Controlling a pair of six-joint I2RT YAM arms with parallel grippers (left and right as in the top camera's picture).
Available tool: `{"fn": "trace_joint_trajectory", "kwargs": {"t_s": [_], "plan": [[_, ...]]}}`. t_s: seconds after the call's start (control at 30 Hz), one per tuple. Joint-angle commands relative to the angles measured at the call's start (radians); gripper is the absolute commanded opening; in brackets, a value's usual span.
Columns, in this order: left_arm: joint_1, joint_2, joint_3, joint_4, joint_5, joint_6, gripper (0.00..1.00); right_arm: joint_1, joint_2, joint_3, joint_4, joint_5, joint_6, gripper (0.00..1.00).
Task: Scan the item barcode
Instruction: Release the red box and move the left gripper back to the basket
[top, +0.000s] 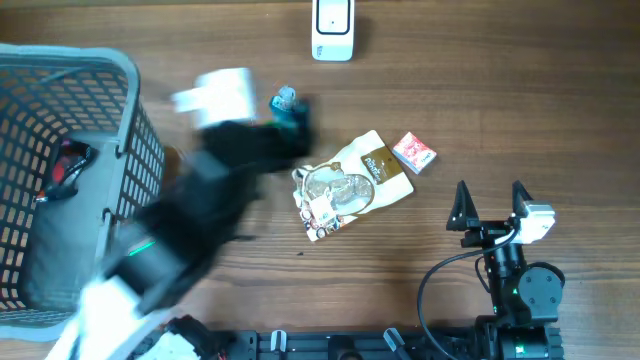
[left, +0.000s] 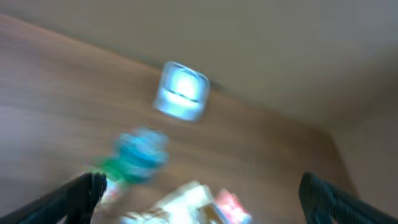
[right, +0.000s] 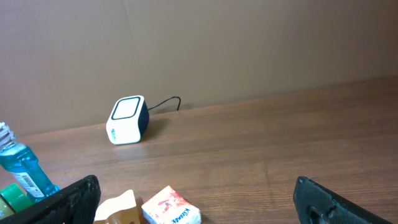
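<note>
A grey plastic lattice basket (top: 70, 56) stood at the left edge of the brown wood-grain table (top: 520, 90). Inside it, against the left wall, lay a small red-and-black object (top: 68, 165), too unclear to identify. Near the middle of the table a flat tan-and-brown snack pouch (top: 350, 185) lay askew. A small red-and-white tissue packet (top: 413, 152) lay just beside the pouch's upper right corner, not touching it. In the right wrist view, a plain brown board wall (right: 249, 43) rose behind the table's far edge.
</note>
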Motion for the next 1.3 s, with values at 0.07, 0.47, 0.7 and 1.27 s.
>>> {"fn": "trace_joint_trajectory", "kwargs": {"t_s": [0.07,0.47,0.7,1.27], "plan": [[0.429,-0.212,-0.011,-0.187,-0.073,0.18,1.0,0.004,-0.005,-0.001,0.003,-0.01,-0.011,1.0],[0.932,-0.217,-0.011,0.071,-0.163,0.317,1.0,0.004,-0.005,-0.001,0.003,-0.01,-0.011,1.0],[1.068,-0.001,-0.011,0.129,-0.163,0.772,1.0,0.004,-0.005,-0.001,0.003,-0.01,-0.011,1.0],[1.113,0.661,-0.011,0.006,-0.235,1.505,1.0,0.004,-0.005,-0.001,0.003,-0.01,-0.012,1.0]]}}
